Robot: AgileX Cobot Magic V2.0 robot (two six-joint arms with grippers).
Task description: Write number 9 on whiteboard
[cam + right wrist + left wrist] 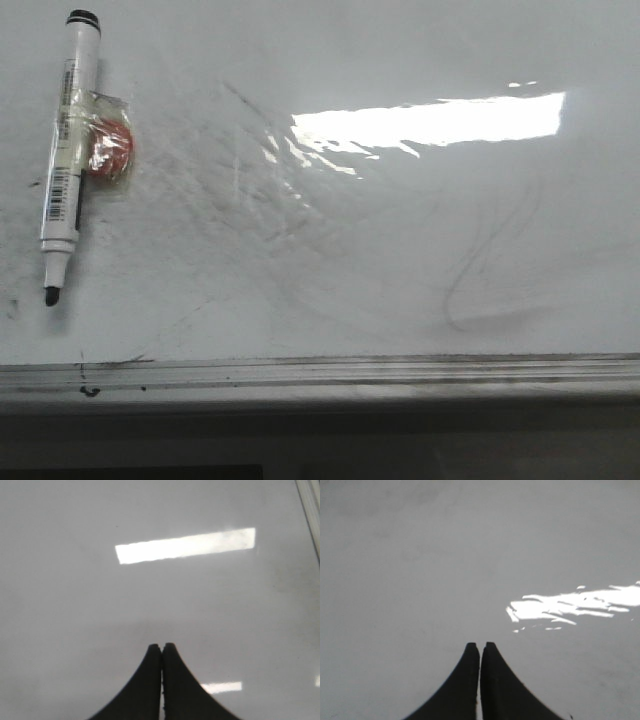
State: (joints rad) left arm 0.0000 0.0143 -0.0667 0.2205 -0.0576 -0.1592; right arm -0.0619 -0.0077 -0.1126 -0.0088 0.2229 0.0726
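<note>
The whiteboard (330,280) fills the front view, glossy white with grey smudges and glare. No black number 9 shows on it; only a faint grey curved erased smear (480,270) lies right of centre. An uncapped black-tipped marker (66,150) lies on the board at the far left, tip toward the near rail, with an orange-red piece (108,148) taped to its barrel. Neither gripper shows in the front view. My left gripper (480,645) is shut and empty over bare board. My right gripper (162,645) is shut and empty over bare board.
A dirty grey metal rail (320,375) runs along the board's near edge, with a dark strip below it. The rail also shows at the corner of the right wrist view (311,510). Glare patches lie on the board (430,120).
</note>
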